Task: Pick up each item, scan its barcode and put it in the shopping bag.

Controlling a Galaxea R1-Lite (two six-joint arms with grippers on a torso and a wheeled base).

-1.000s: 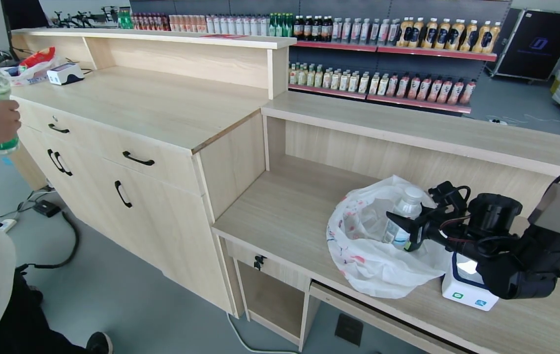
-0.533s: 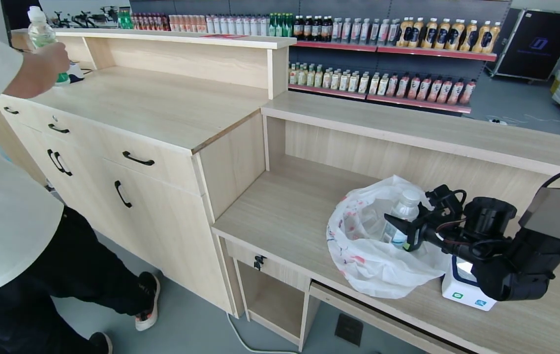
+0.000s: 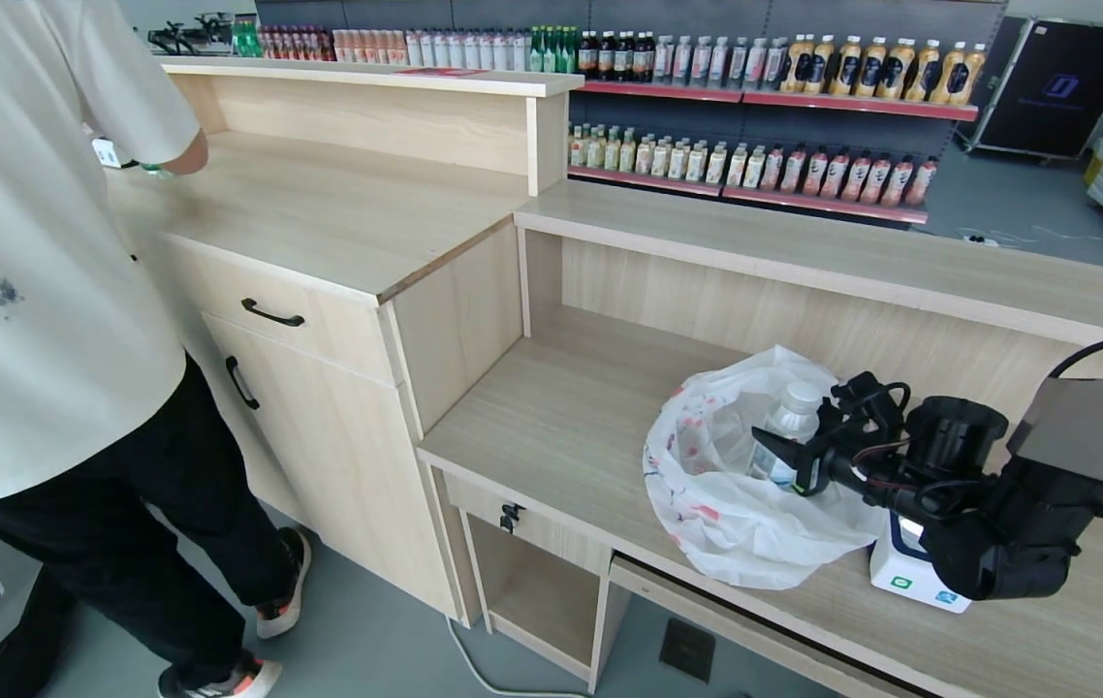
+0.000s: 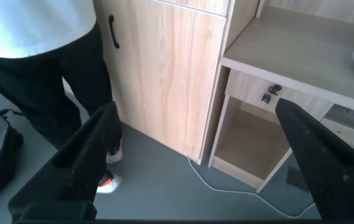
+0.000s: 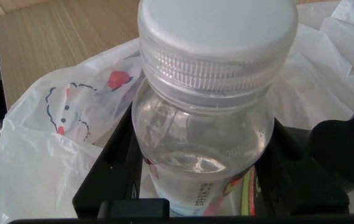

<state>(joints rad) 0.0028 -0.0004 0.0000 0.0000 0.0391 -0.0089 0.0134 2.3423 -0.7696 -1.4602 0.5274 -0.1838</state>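
Observation:
A clear bottle (image 3: pixel 788 427) with a white cap stands upright in the mouth of the white printed shopping bag (image 3: pixel 716 504) on the lower counter. My right gripper (image 3: pixel 797 444) is shut on the bottle's body from the right. In the right wrist view the bottle (image 5: pixel 208 124) is held between the dark fingers (image 5: pixel 111 180), with the shopping bag (image 5: pixel 58 143) spread beneath it. My left gripper (image 4: pixel 201 174) hangs open over the floor in front of the cabinet, nothing between its fingers.
A small white scanner box (image 3: pixel 910 574) sits on the counter (image 3: pixel 561 407) just right of the bag. A person (image 3: pixel 38 291) stands at the left by the taller cabinet (image 3: pixel 338 223), hand on its top. Drink shelves (image 3: pixel 755 87) line the back.
My right gripper has eased the bottle slightly lower and leftward into the bag. The person has stepped in from the left and carried a green bottle to the far cabinet top.

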